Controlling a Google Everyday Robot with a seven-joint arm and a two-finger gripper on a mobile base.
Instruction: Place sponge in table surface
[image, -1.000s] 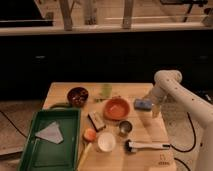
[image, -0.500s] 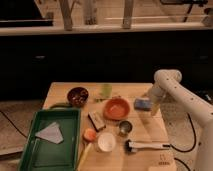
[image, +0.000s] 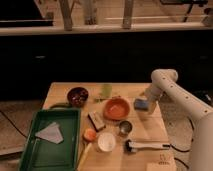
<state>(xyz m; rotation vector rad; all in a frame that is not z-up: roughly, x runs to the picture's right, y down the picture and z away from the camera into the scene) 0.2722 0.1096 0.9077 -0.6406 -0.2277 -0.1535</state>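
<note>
Little has shifted since half a second ago: the hand (image: 146, 99) hangs low near the bench's (image: 152, 122) 3 o'clock edge, right at the sponge (image: 141, 104); it is open, not pinching the sponge. Placing looks nearly done, and next would be a straight lift. The orange bowl (image: 116, 108) crowds the sponge's 9 o'clock, with a metal cup (image: 125, 128) at 7.

Table surface (image: 150, 127) matt plank wood; sponge (image: 141, 105) soft, matt, at 2 o'clock by smooth white gripper (image: 145, 99); tray (image: 55, 156) smooth green plastic.
</note>
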